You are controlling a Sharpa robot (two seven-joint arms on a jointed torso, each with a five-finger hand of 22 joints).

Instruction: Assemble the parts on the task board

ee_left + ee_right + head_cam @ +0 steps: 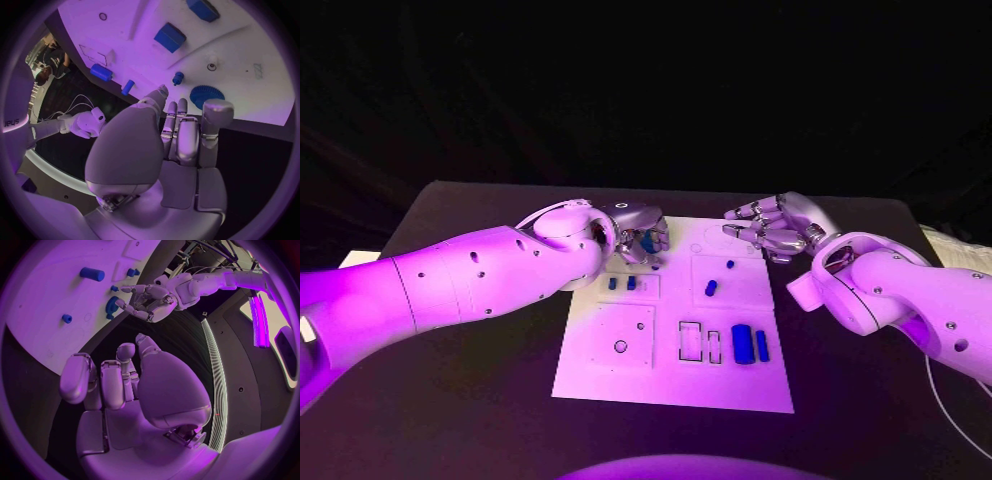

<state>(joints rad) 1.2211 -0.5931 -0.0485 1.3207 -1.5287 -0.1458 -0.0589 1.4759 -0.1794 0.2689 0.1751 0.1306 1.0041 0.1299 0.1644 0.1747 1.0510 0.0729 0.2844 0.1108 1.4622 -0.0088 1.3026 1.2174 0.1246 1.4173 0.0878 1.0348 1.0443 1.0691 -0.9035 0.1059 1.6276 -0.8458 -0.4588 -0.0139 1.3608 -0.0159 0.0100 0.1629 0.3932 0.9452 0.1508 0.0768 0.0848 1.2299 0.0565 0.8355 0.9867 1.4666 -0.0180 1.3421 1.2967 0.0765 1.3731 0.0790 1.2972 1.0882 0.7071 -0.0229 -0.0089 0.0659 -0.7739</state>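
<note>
Left hand (640, 240) hovers over the task board's (668, 385) far-left corner, fingers loosely curled, holding nothing, partly hiding a blue gear (207, 94) from me. Right hand (776, 226), curled and empty too, hangs past the far-right corner. Blue parts (741, 342) sit on the board.

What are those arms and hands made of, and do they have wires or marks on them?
Both arms have smooth, rounded white shells dotted with small dark screw holes. Each ends in a silver, metal-looking left hand or right hand, with many jointed fingers and a broad, smooth thumb cover. A thin white cable trails beside the right arm.
</note>
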